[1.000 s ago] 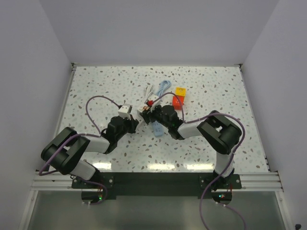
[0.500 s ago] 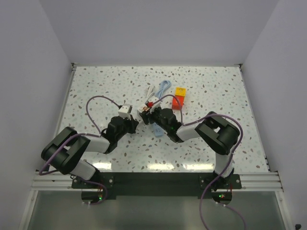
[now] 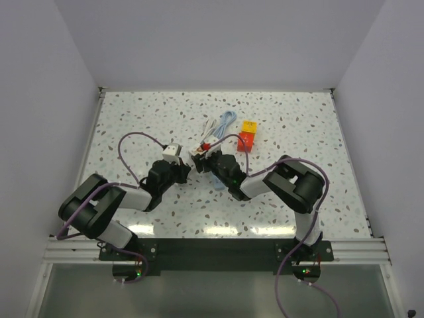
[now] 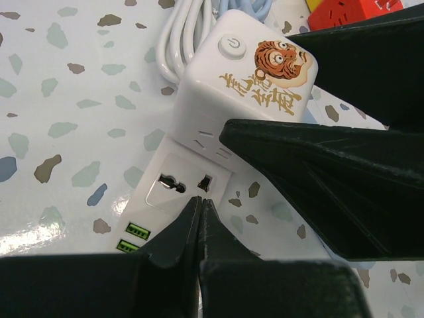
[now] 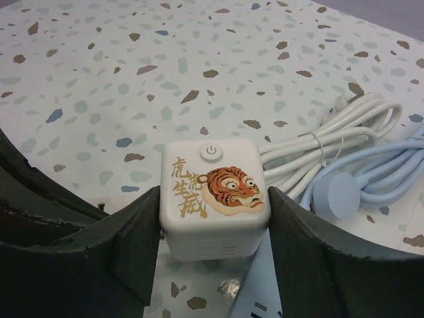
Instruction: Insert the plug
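From above, both arms reach inward and meet near the middle of the speckled table (image 3: 132,119). The right gripper (image 3: 201,159) holds the white socket cube (image 3: 197,154); the left gripper (image 3: 186,171) sits just beside it on the left. Behind them lie a coiled white cable (image 3: 209,126), a blue cable (image 3: 228,118) and a red block (image 3: 246,140) with a yellow block (image 3: 250,125) touching it.

On the left wrist camera, the left gripper (image 4: 200,203) has its 2 fingers pressed together with nothing between them. Its tips point at a separate white power strip by the cube, which has socket holes and 2 green USB ports. I cannot tell whether they touch it. A black finger of the right gripper crosses in front.

On the right wrist camera, the right gripper (image 5: 213,202) is clamped on the cube (image 5: 213,189), 1 finger on each side, with the tiger picture facing up. The round blue plug (image 5: 334,197) lies on the table just right of the cube, not inserted, beside the white cable (image 5: 331,142).
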You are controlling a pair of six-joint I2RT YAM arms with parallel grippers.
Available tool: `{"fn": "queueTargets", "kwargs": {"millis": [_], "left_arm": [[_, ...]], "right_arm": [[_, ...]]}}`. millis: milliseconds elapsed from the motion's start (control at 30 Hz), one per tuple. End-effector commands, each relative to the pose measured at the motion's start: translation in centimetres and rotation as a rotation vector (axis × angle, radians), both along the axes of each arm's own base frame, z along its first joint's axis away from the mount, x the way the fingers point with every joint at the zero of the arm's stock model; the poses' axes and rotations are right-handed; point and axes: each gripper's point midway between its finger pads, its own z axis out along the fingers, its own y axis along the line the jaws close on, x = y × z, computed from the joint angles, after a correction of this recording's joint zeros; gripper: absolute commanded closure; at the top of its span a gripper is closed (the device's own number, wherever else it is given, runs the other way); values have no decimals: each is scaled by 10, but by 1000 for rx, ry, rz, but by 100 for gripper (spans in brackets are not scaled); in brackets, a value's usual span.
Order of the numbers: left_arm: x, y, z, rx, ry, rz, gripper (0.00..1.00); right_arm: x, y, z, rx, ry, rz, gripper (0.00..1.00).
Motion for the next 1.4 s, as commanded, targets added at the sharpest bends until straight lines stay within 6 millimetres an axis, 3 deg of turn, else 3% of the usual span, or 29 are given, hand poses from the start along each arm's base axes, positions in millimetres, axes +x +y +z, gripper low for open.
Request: {"fn": "queueTargets", "kwargs": {"millis": [0, 1033, 1367], "left_arm": [[-32, 15, -55, 112, 194, -22, 100], [-24, 21, -53, 86, 196, -10, 100], [-25, 21, -54, 82, 200, -15, 100]], "right_arm": [[-158, -127, -218, -640, 685, 48, 88], [-218, -153, -253, -701, 816, 44, 90], [-225, -157, -253, -680, 835, 36, 91]]}}
